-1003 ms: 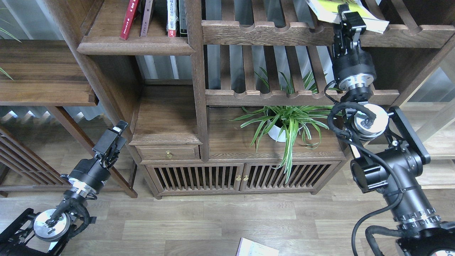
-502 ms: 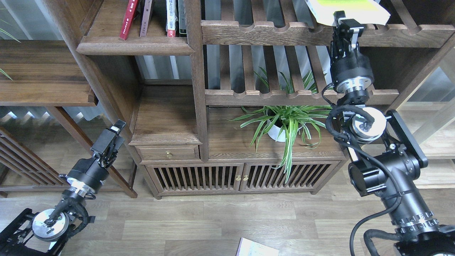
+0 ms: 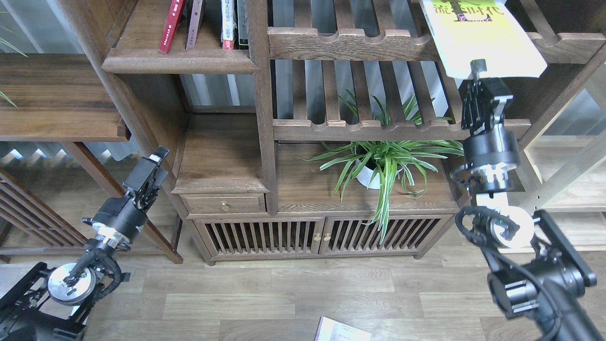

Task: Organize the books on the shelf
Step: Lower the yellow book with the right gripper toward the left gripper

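Note:
My right gripper (image 3: 479,75) is shut on the lower edge of the thin yellow-green book (image 3: 483,35) with black characters. It holds the book up in front of the top slatted rack, cover facing me. A red book (image 3: 171,24) stands leaning on the dark-brown shelf (image 3: 180,62) at the upper left, beside thin upright spines. The corner of a pale book (image 3: 340,331) lies on the floor at the bottom edge. My left gripper (image 3: 150,166) hangs low at the left, near the bookcase's leg, and holds nothing; its fingers cannot be told apart.
Notched slatted racks (image 3: 350,43) cross the upper middle. A potted spider plant (image 3: 378,166) stands on the low cabinet (image 3: 312,203) to the left of my right arm. A small drawer (image 3: 225,204) sits under the left niche. Wood floor lies in front.
My right arm has drawn back and down, bringing the yellow-green book off the top rack and turning its cover toward me. The left arm has barely moved.

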